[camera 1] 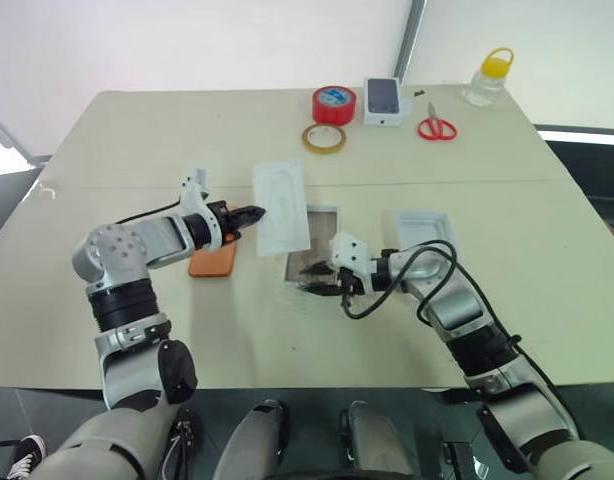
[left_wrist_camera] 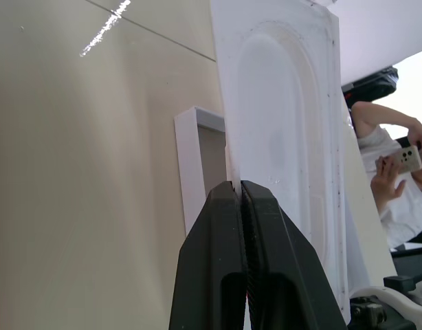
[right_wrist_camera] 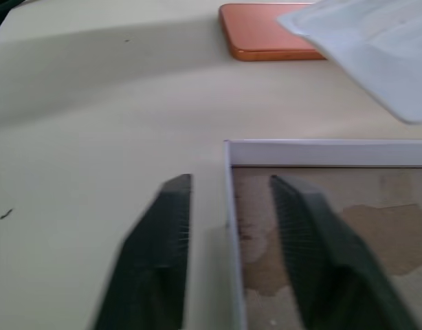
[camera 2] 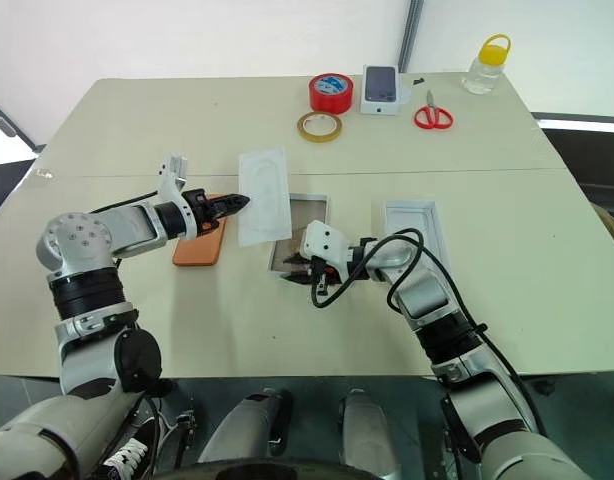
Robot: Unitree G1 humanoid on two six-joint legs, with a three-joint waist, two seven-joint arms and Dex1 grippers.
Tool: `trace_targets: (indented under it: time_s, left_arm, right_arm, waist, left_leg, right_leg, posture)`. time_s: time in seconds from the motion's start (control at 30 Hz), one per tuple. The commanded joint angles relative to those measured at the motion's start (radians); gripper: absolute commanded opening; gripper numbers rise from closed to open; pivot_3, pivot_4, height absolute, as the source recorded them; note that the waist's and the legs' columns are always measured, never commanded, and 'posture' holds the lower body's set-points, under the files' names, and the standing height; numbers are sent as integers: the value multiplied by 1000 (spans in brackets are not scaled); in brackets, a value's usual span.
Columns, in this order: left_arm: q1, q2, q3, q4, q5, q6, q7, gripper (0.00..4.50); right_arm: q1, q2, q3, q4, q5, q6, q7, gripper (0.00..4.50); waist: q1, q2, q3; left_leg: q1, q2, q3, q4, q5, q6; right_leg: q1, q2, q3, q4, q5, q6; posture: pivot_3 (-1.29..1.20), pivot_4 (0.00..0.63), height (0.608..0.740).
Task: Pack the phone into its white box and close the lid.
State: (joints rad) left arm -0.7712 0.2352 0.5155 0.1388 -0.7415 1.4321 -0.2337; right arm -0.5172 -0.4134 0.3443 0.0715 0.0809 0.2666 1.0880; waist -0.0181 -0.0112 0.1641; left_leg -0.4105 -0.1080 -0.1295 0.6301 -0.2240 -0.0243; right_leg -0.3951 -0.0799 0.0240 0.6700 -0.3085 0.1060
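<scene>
- The left gripper (left_wrist_camera: 240, 189) had its jaws pressed together on the near edge of a flat white card (camera 1: 281, 205); the card, embossed with a rounded outline, rose tilted from the jaws and stood clear of the table (camera 1: 137, 130).
- Past those jaws, partly behind the card, lay the box (left_wrist_camera: 192, 161), one thin white wall and a strip of tan floor visible.
- The phone (camera 1: 213, 260) lay flat on the table below the left gripper, on the side away from the box and apart from it.
- The right gripper (right_wrist_camera: 231, 206) held its jaws moderately apart, gripping nothing; they straddled one wall of the box, one finger (right_wrist_camera: 159, 234) outside over the table and the other inside over the brownish floor.
- Ahead of the right jaws, beyond the far wall of the box, the orange phone lay with the raised card overhanging one end of it.
- The lid (camera 1: 425, 228) lay inner side up on the table behind the right gripper, well apart from the box.
- Far beyond both grippers, along the far table edge, were a red tape roll (camera 1: 333, 104), a tan tape ring (camera 1: 324, 138), a small white box with a phone picture (camera 1: 384, 100), red scissors (camera 1: 436, 126) and a yellow-capped bottle (camera 1: 489, 76).
- In the left wrist view, a person's hand (left_wrist_camera: 393, 172) held up a phone (left_wrist_camera: 408, 159) beyond the card.
</scene>
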Motion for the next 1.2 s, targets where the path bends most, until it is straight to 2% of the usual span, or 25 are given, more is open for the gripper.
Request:
trace_targets:
  time_s: [0.03,0.2,0.27,0.37,0.53,0.57,0.63,0.77,0.97,1.07,1.2]
  left_arm:
    - [23,-6,-47,-76,-15,4,-7,0]
    - [82,-12,-141,-146,14,-43,-8,0]
    - [93,-34,-150,-151,15,-45,5,0]
    - [100,-76,-154,-151,13,-46,28,0]
    - [91,-95,-150,-119,22,-52,41,0]
    - [87,-95,-150,-114,19,-46,39,481]
    - [87,-88,-170,-120,25,-52,33,838]
    - [81,-85,-181,-131,18,-61,19,2779]
    - [104,-8,-244,-197,50,-194,-62,2779]
    - [142,57,-285,-241,106,-351,-124,2848]
    - [230,175,-353,-270,198,-568,-256,2848]
  right_arm:
    - [3,-49,-38,-92,23,27,9,2797]
    - [45,-183,-126,-149,95,87,60,2797]
    - [58,-200,-191,-136,154,116,59,2797]
    - [80,-251,-243,-56,139,54,56,2797]
    - [67,-235,-258,-39,145,26,15,2797]
    - [65,-229,-255,-35,138,15,7,2863]
    - [62,-221,-251,-29,127,-10,-4,2863]
    - [34,-183,-259,-23,134,-24,-42,2863]
    - [-7,-107,-281,-54,200,-1,-83,2863]
    - [-44,-41,-265,-44,184,-21,-143,2142]
    - [-68,9,-191,19,71,-104,-209,210]
  waist:
    - [-1,0,0]
    - [5,0,0]
    - [4,0,0]
    - [5,0,0]
    - [-1,-1,0]
    - [-1,-1,0]
    - [0,-1,0]
    - [5,-1,0]
    - [-2,-1,1]
    - [-3,-1,1]
    - [1,-1,0]
  left_leg:
    - [0,0,0,0,0,0]
    - [0,0,0,0,0,0]
    - [0,0,0,0,0,0]
    - [0,0,0,-1,0,0]
    - [0,0,0,-1,0,0]
    - [0,1,0,-1,0,0]
    - [0,1,0,-1,0,0]
    - [0,0,0,0,0,0]
    - [0,1,0,-1,0,0]
    - [0,1,0,-1,0,0]
    - [0,1,1,-2,0,0]
  right_leg:
    - [0,0,0,0,0,0]
    - [1,0,0,-1,0,0]
    - [1,0,0,-1,0,0]
    - [1,0,0,-1,0,0]
    - [1,0,0,-1,0,0]
    - [1,1,0,-1,0,0]
    - [1,1,0,-1,0,0]
    - [1,0,0,-1,0,0]
    - [1,1,0,-1,0,0]
    - [0,1,0,-1,0,0]
    - [-1,0,1,-1,0,0]
  posture:
    - [0,150,740]
    - [0,150,740]
    - [0,150,740]
    - [0,150,740]
    - [0,150,740]
    - [0,150,740]
    - [0,150,740]
    - [0,150,740]
    - [0,150,740]
    - [0,150,740]
    - [0,150,740]
